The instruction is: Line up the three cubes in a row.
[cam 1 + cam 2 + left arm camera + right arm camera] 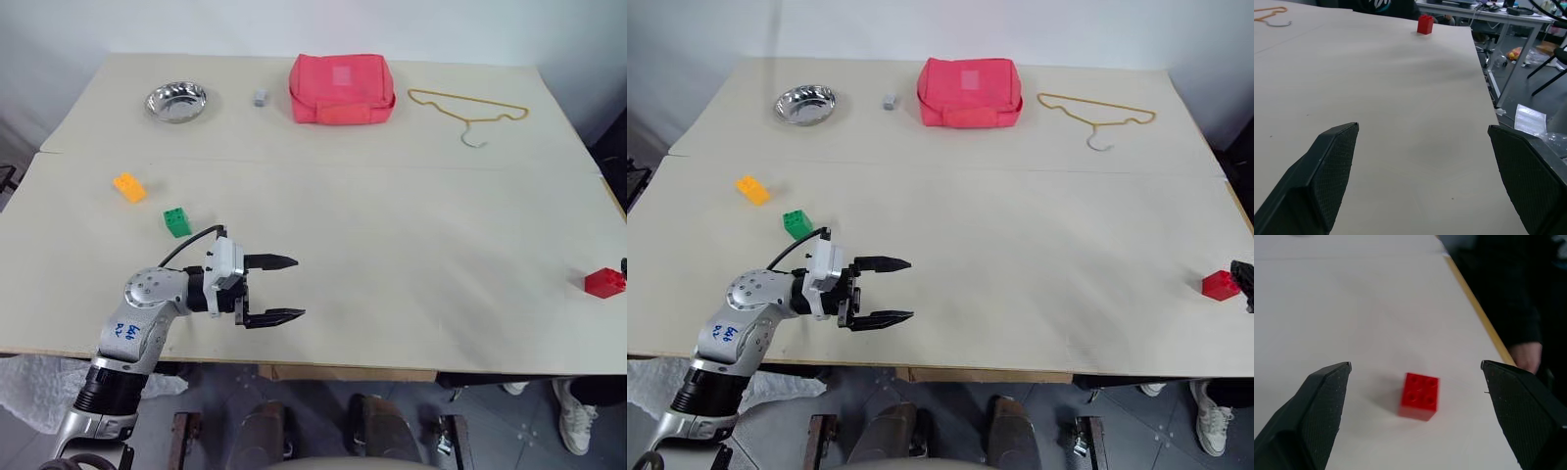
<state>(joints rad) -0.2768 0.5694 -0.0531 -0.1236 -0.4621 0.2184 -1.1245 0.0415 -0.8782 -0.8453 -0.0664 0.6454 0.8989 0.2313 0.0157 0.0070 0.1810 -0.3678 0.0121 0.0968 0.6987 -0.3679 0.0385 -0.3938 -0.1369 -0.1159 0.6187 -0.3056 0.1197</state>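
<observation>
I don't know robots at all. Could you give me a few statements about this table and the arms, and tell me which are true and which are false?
1. The red cube lies ahead of the right gripper's open fingers, not held. True.
2. The green cube is stacked on the orange-yellow cube. False: they lie apart on the table, side by side.
3. The left gripper is open and holds nothing. True.
4. The three cubes form a row already. False: the red one sits far off near the table's right edge.
5. The tiny grey block lies inside the metal bowl. False: it lies between the bowl and the pink bag.
</observation>
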